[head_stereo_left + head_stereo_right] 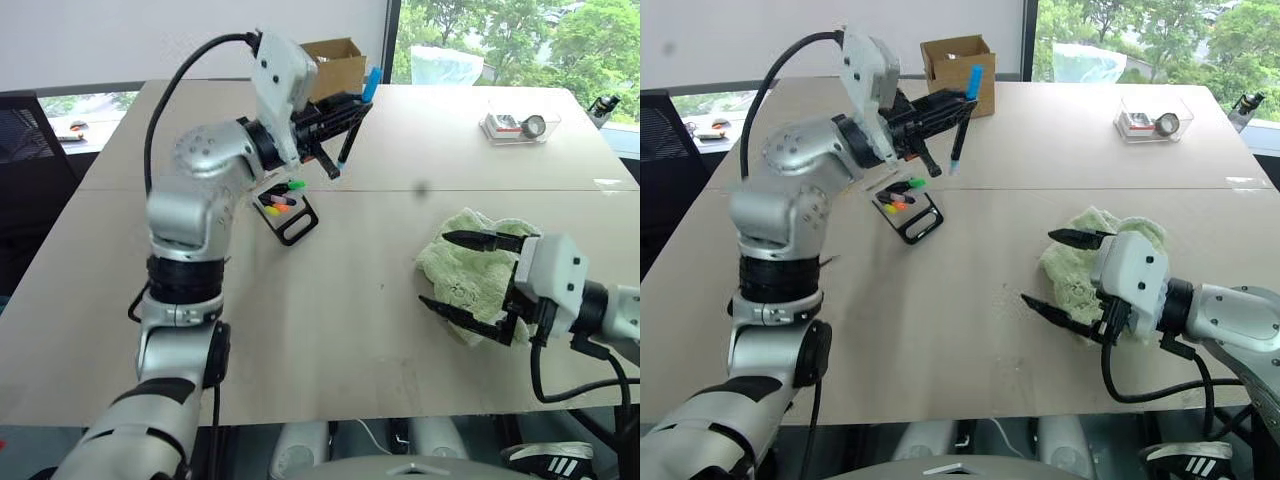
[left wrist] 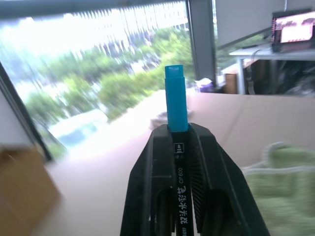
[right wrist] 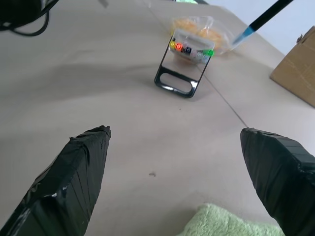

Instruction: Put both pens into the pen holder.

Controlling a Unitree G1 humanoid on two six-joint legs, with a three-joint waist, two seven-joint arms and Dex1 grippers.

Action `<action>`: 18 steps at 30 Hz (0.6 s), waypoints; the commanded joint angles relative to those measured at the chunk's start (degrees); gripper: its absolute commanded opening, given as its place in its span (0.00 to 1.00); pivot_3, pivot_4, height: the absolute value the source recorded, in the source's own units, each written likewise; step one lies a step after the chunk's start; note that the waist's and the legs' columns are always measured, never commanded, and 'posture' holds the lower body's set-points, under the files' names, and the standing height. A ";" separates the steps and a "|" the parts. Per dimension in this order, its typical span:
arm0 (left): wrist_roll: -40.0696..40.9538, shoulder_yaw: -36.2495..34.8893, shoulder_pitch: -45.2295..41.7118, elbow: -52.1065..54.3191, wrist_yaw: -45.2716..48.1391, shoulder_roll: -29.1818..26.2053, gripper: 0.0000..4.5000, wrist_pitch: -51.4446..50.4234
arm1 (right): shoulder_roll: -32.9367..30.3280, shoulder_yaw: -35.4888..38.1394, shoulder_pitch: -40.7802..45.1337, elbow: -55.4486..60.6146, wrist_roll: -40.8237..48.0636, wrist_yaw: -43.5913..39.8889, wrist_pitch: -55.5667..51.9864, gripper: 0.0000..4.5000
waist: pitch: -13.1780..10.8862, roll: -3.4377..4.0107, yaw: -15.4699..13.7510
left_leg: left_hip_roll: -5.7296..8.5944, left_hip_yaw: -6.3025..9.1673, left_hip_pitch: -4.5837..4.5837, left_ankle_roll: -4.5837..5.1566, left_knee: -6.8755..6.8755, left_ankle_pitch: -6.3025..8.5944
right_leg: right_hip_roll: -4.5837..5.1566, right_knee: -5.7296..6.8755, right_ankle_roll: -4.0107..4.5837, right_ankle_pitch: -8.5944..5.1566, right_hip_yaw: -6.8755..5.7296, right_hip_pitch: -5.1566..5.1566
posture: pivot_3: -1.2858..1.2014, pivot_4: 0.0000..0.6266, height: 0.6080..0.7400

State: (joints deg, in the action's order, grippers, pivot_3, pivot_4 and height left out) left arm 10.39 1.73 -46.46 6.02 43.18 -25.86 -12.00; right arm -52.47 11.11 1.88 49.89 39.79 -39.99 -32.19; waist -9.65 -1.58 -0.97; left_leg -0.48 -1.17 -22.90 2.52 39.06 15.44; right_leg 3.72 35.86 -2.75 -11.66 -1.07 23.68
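One pen (image 1: 964, 112) clamped in left tool (image 1: 958, 105); right tool (image 1: 1060, 270) agape.

"CIP 600" (perhaps) on pen (image 2: 176, 162)

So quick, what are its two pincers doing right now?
Left pincer: closed, holding the blue pen up above the table.
Right pincer: open, holding nothing, over the green cloth.
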 commanded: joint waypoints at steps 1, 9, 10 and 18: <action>-8.29 1.77 3.32 -2.22 -1.35 -1.94 0.01 23.71 | 0.59 0.96 1.20 0.14 1.16 -0.87 0.97 1.00 | 0.01 0.01 -0.02 | 0.00 -0.02 0.01 0.02 0.00 0.01 | 0.01 -0.01 0.00 0.00 0.01 0.01 | 0.52 0.24 1.00; -10.16 2.21 8.87 -16.00 1.19 -5.67 0.01 46.66 | 0.72 2.16 2.62 0.31 3.66 -0.92 -0.24 1.00 | 0.01 0.02 -0.13 | 0.00 -0.07 0.05 0.40 0.06 0.23 | 0.06 0.04 0.03 0.08 -0.28 -0.01 | 0.52 0.24 1.00; -10.00 2.28 8.97 -16.74 1.28 -5.87 0.01 47.32 | 0.67 2.38 2.74 0.31 4.03 -0.82 -0.38 1.00 | 0.01 0.02 -0.17 | 0.00 -0.04 0.02 0.41 0.09 0.23 | 0.07 0.04 0.02 0.08 -0.35 -0.02 | 0.52 0.24 1.00; -11.13 2.32 11.42 -21.52 1.07 -8.69 0.01 52.74 | 1.09 4.77 4.07 1.11 8.19 1.31 -1.43 1.00 | 0.01 0.02 0.08 | -0.03 -0.05 0.02 0.44 0.11 0.25 | 0.06 0.04 -0.02 0.09 -0.45 -0.03 | 0.52 0.24 1.00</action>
State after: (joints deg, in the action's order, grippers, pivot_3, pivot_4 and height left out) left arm -0.95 4.82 -34.96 -15.91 44.73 -33.63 39.04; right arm -51.51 13.57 5.13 48.99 46.22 -39.49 -33.73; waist -9.63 -1.56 -0.89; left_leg -0.51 -1.22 -22.88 2.96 39.17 15.70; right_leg 3.78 35.90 -2.77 -11.57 -1.52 23.65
